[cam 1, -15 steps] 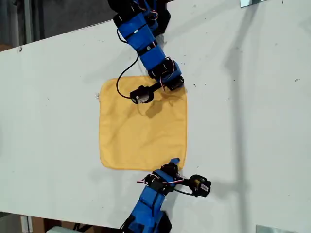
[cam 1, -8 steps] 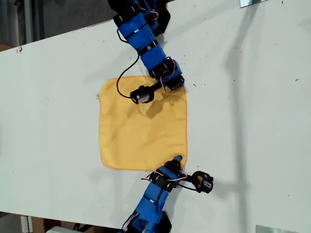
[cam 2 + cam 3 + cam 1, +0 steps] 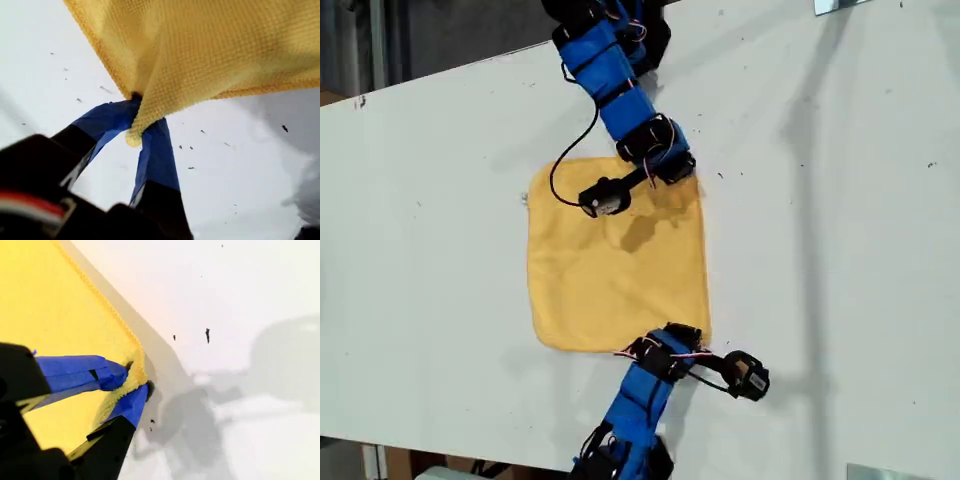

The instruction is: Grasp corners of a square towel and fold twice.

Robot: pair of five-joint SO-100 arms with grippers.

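We judge the task to be at its start: the towel (image 3: 615, 270) lies spread flat and unfolded on the white counter (image 3: 840, 250), near the middle of the exterior view, and neither of the two folds is made. What is done is the grasping. Our first pincer (image 3: 137, 120) is closed on one rounded corner (image 3: 133, 136), the blue tips pinching the hem with the cloth rising away from them, so that corner seems to sit a little off the counter. Our second pincer (image 3: 135, 377) is likewise clamped on another corner (image 3: 139, 371), one tip above the cloth and one beneath its edge. In the exterior view, one arm (image 3: 620, 100) reaches from the top edge to the towel's corner at the view's upper right, and another arm (image 3: 640, 400) comes from the bottom edge to the corner at the lower right. We cannot tell from the wrist views which of these is first and which is second. What is left, as we read it, is to carry both held corners across to the exterior view's left for the first fold, then fold again. Being square, the towel has no real long axis; its edges run nearly parallel to the exterior view's edges, turned only slightly.
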